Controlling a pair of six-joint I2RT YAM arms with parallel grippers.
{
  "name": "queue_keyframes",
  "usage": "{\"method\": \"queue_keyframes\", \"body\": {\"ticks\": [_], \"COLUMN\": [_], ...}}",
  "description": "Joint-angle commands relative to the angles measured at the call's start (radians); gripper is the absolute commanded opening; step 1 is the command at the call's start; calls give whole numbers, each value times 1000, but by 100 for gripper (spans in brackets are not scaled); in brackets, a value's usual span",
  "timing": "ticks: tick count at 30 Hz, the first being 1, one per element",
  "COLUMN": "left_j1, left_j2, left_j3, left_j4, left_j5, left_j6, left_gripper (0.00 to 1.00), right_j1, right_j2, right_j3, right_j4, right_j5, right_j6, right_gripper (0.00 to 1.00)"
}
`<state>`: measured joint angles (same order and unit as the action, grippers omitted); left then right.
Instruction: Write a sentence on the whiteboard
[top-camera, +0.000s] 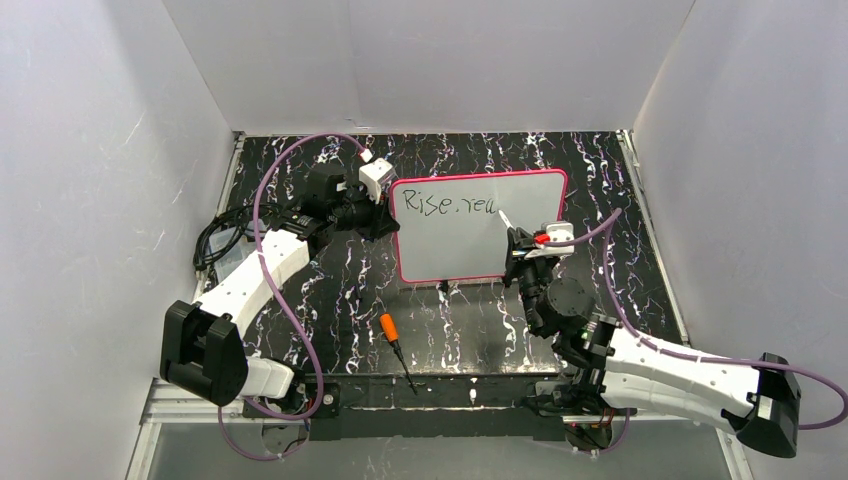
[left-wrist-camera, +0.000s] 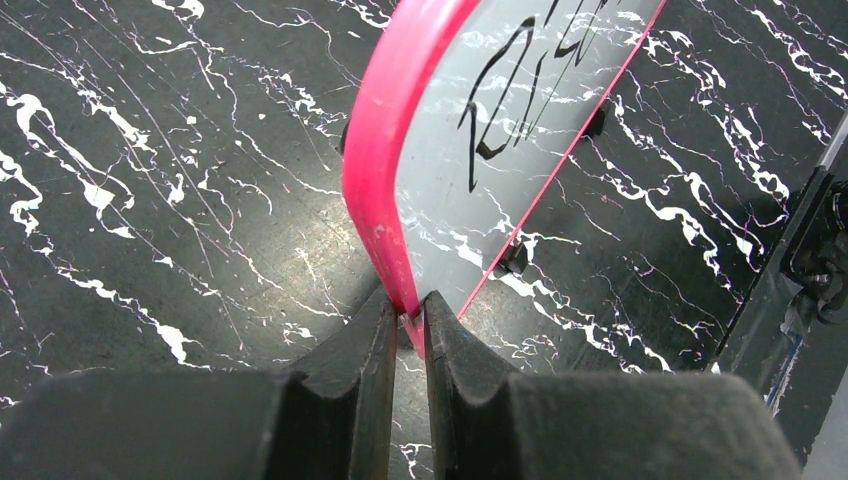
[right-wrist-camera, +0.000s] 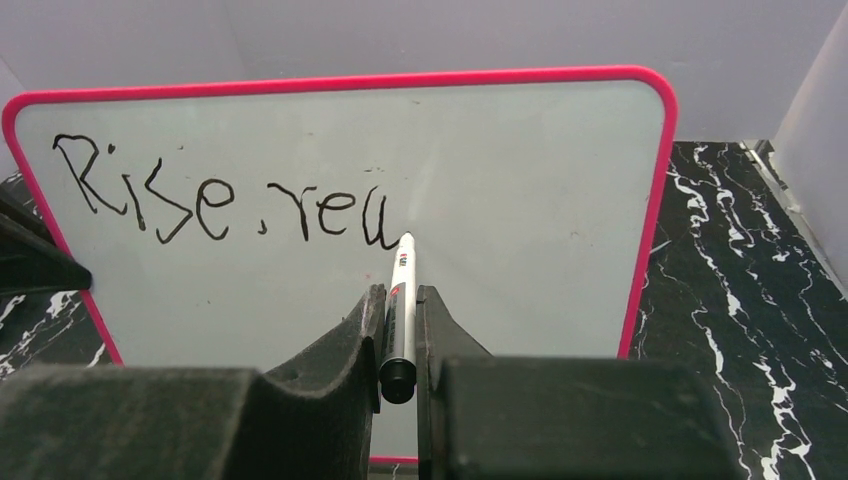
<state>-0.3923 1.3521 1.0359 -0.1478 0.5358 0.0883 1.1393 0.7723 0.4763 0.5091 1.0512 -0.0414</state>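
Observation:
The whiteboard (top-camera: 470, 245) with its pink-red frame stands upright on small black feet at mid table. Black handwriting on it, the sentence (top-camera: 445, 203), reads roughly "Rise. rea" in one line (right-wrist-camera: 230, 200). My left gripper (left-wrist-camera: 408, 305) is shut on the board's left frame edge (left-wrist-camera: 385, 140), seen at the board's left side (top-camera: 385, 215). My right gripper (right-wrist-camera: 400, 292) is shut on a white marker (right-wrist-camera: 403, 270) with a black rear end. The marker's tip touches the board just right of the last letter. From above, the right gripper (top-camera: 517, 240) stands in front of the board's right half.
An orange-handled tool with a thin black shaft (top-camera: 397, 345) lies on the black marbled table in front of the board. A bundle of black cables (top-camera: 215, 240) sits at the table's left edge. White walls close in the left, back and right sides.

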Motion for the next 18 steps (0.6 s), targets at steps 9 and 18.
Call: {"method": "queue_keyframes", "body": {"ticks": [9,18], "left_j1": [-8,-10], "left_j2": [-8,-8], "left_j3": [-2,0], "left_j4": [-31,-32], "left_j5": [15,14], "left_j6": [1,3], "left_gripper": [0,0], "right_j1": [-4,-4], "right_j2": [10,59], "right_j3": [18,33], "right_j4": [183,211], "right_j5": [31,-5], "right_j6": [-141,-161], "right_gripper": [1,1]}}
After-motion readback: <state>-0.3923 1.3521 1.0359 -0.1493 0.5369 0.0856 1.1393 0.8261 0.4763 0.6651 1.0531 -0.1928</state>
